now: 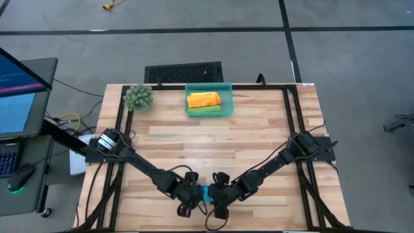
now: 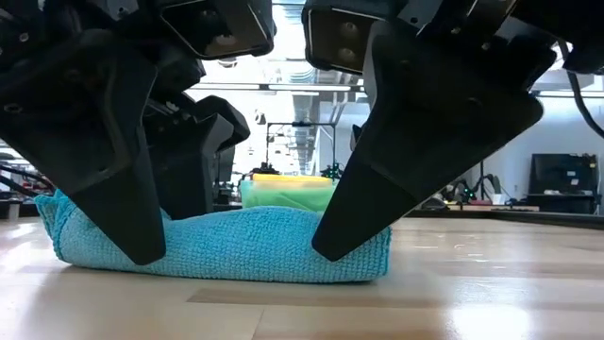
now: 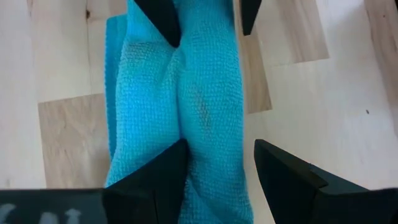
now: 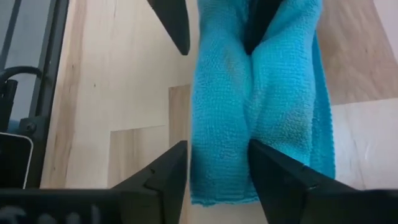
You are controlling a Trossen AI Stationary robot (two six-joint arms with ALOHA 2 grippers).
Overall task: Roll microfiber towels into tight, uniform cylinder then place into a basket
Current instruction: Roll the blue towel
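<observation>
A bright blue microfiber towel point(image 1: 206, 192) lies as a long narrow bundle on the table near its front edge point(image 2: 236, 247), with a crease along its middle. My left gripper point(image 3: 217, 171) stands open over one end. My right gripper point(image 4: 217, 171) is closing on the other end. Both point steeply down and face each other. The basket point(image 1: 227, 107) stands at the far middle, and an orange roll point(image 1: 203, 99) and a green roll point(image 1: 207, 110) lie in it. My left gripper comes from above, astride one lengthwise half of the towel. One fingertip point(image 3: 173, 163) stands in the middle crease point(image 3: 186, 134). The other point(image 3: 277, 171) is on the wood by the long edge; whether it touches the cloth I cannot tell. My right gripper is closing on one lengthwise half of the towel point(image 4: 217, 143) near its end, several layers thick. One finger point(image 4: 270, 171) is sunk in the middle crease and the other point(image 4: 171, 168) is at the outer long edge. The fingers come slanting from above. The towel lies flat on the table.
A spiky green plant ball point(image 1: 138, 97) sits at the table's far left. Black rails point(image 1: 289, 123) run along the table's sides. Bare wood lies between the towel and the basket. A monitor and desk point(image 1: 19, 84) stand beyond the left edge.
</observation>
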